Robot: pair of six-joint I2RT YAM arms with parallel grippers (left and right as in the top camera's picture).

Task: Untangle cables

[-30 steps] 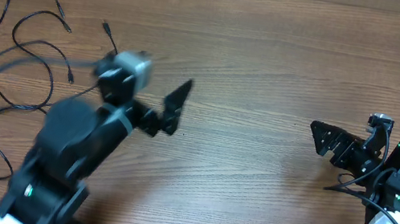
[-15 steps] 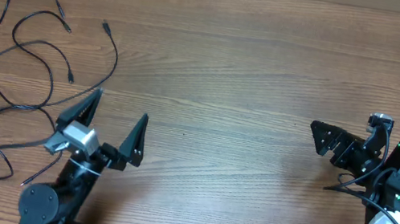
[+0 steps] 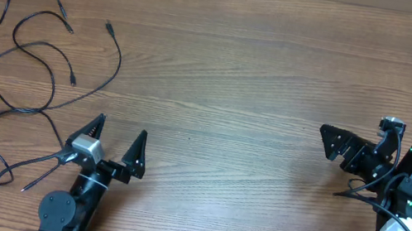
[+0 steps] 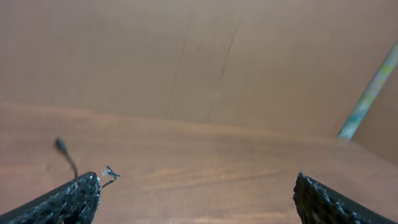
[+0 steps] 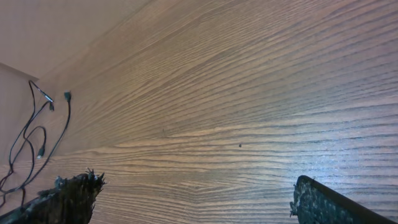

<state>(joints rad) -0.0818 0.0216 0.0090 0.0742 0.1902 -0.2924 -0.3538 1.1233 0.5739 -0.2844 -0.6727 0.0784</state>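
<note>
The cables are thin black cords lying in loose, crossing loops on the left of the wooden table, with small plug ends near the top of the tangle. My left gripper hovers near the front edge, just right of the lowest strands, open and empty. The left wrist view shows a dark cable end above the left fingertip, apart from it. My right gripper hovers at the far right, open and empty. In the right wrist view a plug end of the cables lies far off at the left.
A plain wall rises behind the table's far edge. A pale striped rod leans at the right of the left wrist view. The right arm's base and wiring fill the front right corner.
My left arm has pulled back from over the table's left middle to the front edge, its open gripper now lower but still well above the table. The right arm has not moved.
</note>
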